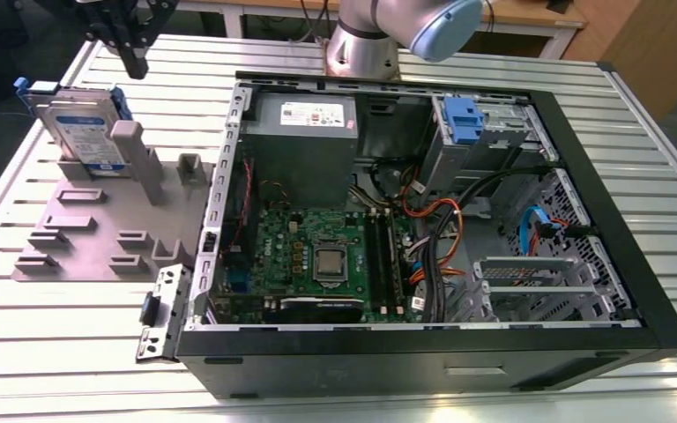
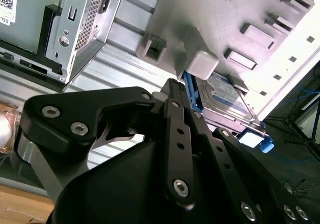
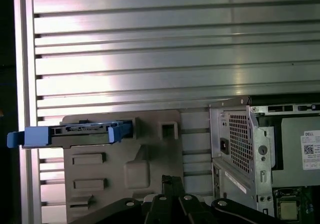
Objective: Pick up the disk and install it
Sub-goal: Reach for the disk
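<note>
The disk (image 1: 85,132) is a flat silver drive with a white-and-blue label on its broad face and blue plastic rails along its edges. It stands upright on one edge in a slot of a grey holder plate (image 1: 92,240). The plate lies on the slatted metal table (image 1: 56,344), to the exterior view's left of the open computer case (image 1: 621,220). In the first wrist view the disk (image 3: 80,132) shows edge-on, with a blue rail tab sticking out at each end. In the second wrist view its labelled face (image 2: 226,95) shows beyond the black finger links.

The pincer (image 1: 135,70) hangs above the disk, near its upper corner on the exterior view's right, and is apart from it (no contact is visible). Its fingers point down and lie drawn together with nothing between them. Both wrist views show the tips (image 2: 175,83) (image 3: 172,180) closed and bare, over the holder plate just beside the disk.
</note>
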You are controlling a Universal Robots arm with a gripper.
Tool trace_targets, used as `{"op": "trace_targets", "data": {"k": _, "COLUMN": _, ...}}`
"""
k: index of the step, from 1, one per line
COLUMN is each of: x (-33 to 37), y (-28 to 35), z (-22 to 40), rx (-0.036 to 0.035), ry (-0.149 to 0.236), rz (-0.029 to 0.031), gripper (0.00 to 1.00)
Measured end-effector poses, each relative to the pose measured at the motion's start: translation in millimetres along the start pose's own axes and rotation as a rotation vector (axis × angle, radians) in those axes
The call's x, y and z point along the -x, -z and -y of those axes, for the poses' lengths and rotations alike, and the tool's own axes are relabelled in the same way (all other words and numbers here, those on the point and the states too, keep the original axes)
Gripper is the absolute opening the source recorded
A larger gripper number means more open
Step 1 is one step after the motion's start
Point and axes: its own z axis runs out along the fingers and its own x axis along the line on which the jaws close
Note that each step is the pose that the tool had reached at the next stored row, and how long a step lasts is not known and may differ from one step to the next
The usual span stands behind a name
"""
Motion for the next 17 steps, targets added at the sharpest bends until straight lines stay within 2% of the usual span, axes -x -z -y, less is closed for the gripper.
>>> {"op": "trace_targets", "data": {"k": 17, "x": -7.7, "y": 0.1, "z": 0.6, "rx": 0.0000, "ry": 0.000, "rz": 0.0000, "gripper": 0.11}}
